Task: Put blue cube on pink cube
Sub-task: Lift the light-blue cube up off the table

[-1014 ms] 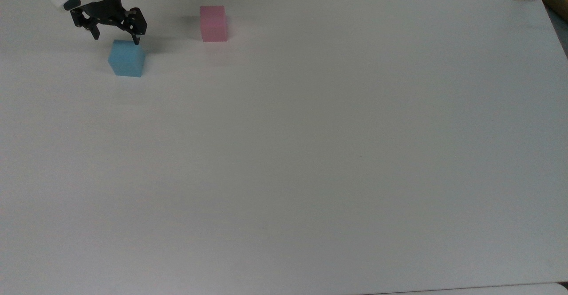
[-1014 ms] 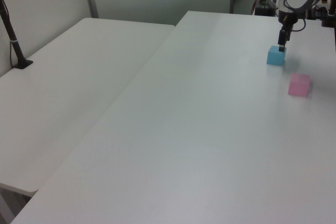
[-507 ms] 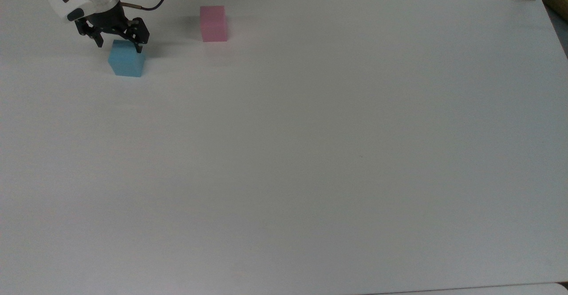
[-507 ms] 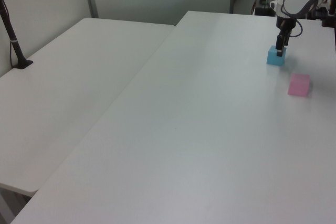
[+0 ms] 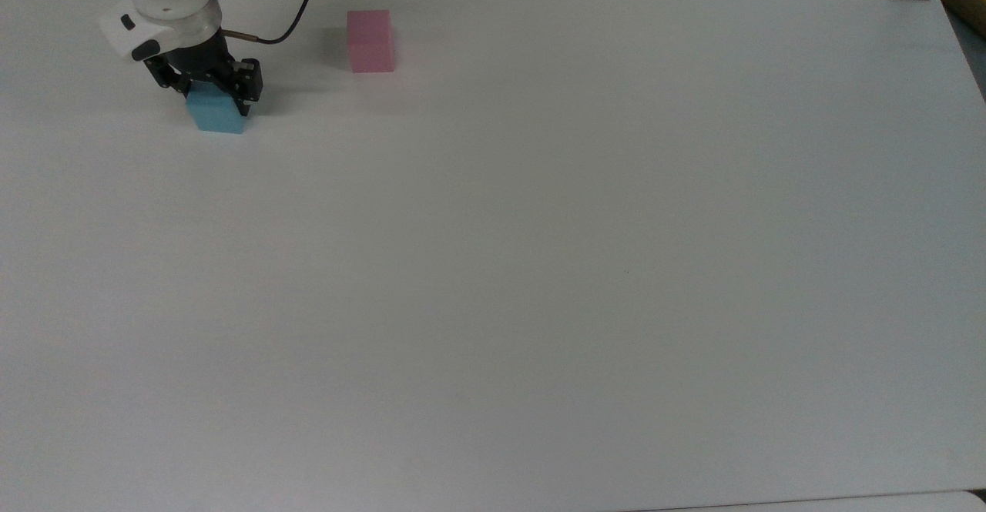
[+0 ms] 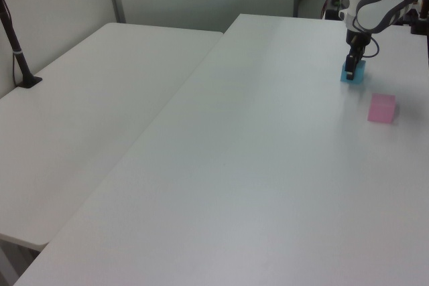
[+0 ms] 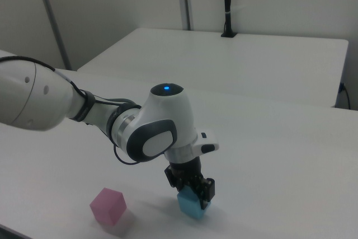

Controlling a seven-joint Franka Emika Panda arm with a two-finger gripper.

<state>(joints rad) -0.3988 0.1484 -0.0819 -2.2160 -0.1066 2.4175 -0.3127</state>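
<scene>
Blue cube (image 5: 216,114) low on the white surface (image 5: 539,266), near the far left corner in the top view, directly beneath the end effector (image 5: 214,90). No sideways offset left to close: black fingers straddling the cube, one down each of two opposite faces, fingertips roughly at mid-height of the foam. In the right view, same picture: end effector (image 7: 191,190) sunk over the top of the blue cube (image 7: 194,207), wrist vertical above it. In the left view, end effector (image 6: 351,65) overlapping the blue cube (image 6: 354,72), so depth alignment looks good too.

Fingers spread about a cube's width, close against the sides; whether actually pressing or just beside the foam, impossible to say. Cube flat on the surface, not lifted. Probably the closing stage of the grasp.

Pink cube (image 5: 370,41) well apart from the blue one, to the top view's right and slightly farther back; nearer the camera in the left view (image 6: 383,108); to the right view's left (image 7: 108,206). Nothing between the two cubes. No long axis to mind on either; equal faces all round, though square alignment of the pair will matter for a stable stack.

Likely next: squeeze, straight lift clear of pink-cube height, carry toward the top view's right, lower squarely. Foam soft, so a hard squeeze risks deforming it and a skewed release.
</scene>
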